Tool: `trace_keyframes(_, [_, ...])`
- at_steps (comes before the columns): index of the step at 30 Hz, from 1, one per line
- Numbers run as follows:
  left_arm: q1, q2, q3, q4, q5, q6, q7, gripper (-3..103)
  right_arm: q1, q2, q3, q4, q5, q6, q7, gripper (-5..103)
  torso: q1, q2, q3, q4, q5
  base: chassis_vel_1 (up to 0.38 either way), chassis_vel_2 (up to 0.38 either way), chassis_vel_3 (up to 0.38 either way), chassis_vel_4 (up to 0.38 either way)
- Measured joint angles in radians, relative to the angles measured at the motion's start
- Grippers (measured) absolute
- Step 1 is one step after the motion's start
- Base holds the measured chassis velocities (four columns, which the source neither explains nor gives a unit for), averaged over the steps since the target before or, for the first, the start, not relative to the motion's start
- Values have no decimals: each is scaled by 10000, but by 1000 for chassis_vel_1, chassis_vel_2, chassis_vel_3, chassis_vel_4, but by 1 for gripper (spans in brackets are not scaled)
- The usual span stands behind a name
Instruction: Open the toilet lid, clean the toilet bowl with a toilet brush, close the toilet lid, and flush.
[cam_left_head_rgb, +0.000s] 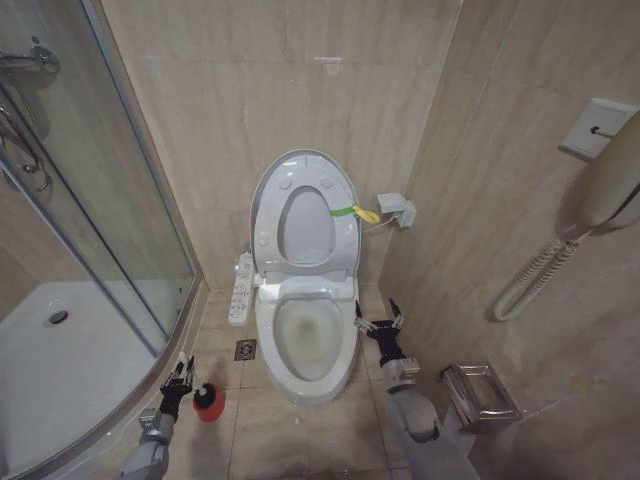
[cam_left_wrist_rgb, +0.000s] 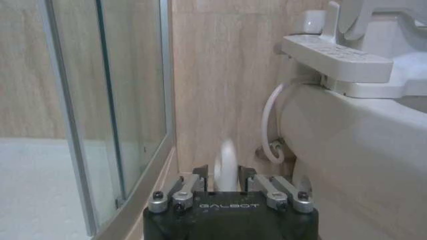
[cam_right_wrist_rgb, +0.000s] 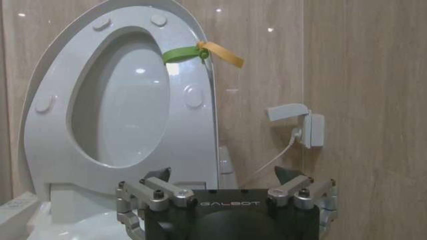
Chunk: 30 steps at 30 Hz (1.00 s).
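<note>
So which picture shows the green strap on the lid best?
The right wrist view: the green-yellow strap is close and unblocked at the raised toilet lid's edge. The head view shows it too, just farther off. In the left wrist view I can't find the strap.

Glossy white oval plastic toilet lid (cam_left_head_rgb: 303, 165) raised upright against the beige tiled wall at 12 o'clock, seat ring up with it, green-yellow strap at its 3 o'clock edge. White elongated ceramic toilet bowl (cam_left_head_rgb: 306, 345) open below. Toilet brush in a round red cup-shaped holder (cam_left_head_rgb: 208, 402) on the floor at 8 o'clock.
</note>
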Motion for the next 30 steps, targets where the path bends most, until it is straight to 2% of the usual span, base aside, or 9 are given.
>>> trace_keyframes(2, [12,2,0,-8,18,6,-3,20,0,0,0,0,0,0,0,100,0,0,0,0,0,0,0,0,0])
trace_keyframes(3, [13,2,0,-13,25,9,-5,42,0,0,0,0,0,0,0,100,0,0,0,0,0,0,0,0,0])
trace_keyframes(10, [39,2,3,-141,31,14,-25,42,0,0,0,-1,0,0,0,100,0,0,0,0,0,0,0,0,0])
trace_keyframes(11, [61,2,4,-190,31,15,-33,63,0,0,0,0,0,0,0,100,0,0,0,0,0,0,0,0,0])
trace_keyframes(17, [302,23,26,-604,72,15,-80,63,0,0,0,0,0,0,0,100,0,0,0,0,0,0,0,0,0])
trace_keyframes(18, [375,28,26,-681,114,14,-121,90,0,0,0,0,0,0,0,100,0,0,0,0,0,0,0,0,0])
trace_keyframes(25, [731,37,-9,-993,224,10,-453,90,0,0,0,0,0,0,0,100,0,0,0,0,0,0,0,0,0])
trace_keyframes(26, [805,36,-25,-1063,247,2,-518,100,0,0,0,-1,0,0,0,100,0,0,0,0,0,0,0,0,0])
trace_keyframes(30, [1081,29,-70,-1360,319,-72,-721,100,0,0,0,0,0,0,0,100,0,0,0,0,-1,0,0,0,0])
